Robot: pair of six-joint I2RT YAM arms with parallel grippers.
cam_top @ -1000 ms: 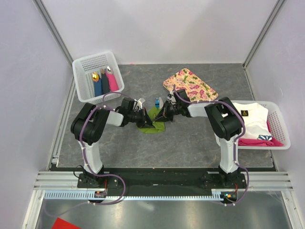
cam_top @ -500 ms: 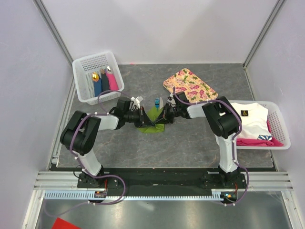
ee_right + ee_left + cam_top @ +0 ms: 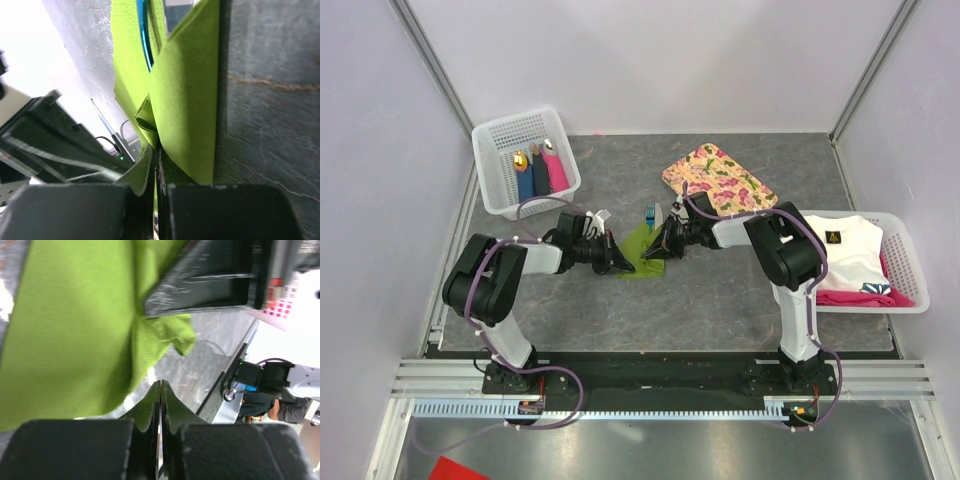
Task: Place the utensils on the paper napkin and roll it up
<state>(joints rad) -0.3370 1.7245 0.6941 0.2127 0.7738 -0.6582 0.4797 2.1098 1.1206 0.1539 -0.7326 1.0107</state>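
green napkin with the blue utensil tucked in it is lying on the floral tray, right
No: the green napkin with the blue utensil tucked in it lies on the grey table, near the floral tray but not on it. The top external view shows this.

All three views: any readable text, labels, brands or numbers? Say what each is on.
No legible text in any view.
The dark emblem on the white shirt in the right basket: too small to read.
The print at that shirt's near edge: too small to read.
The red-and-white checked patch, left wrist view: blurred, no characters.
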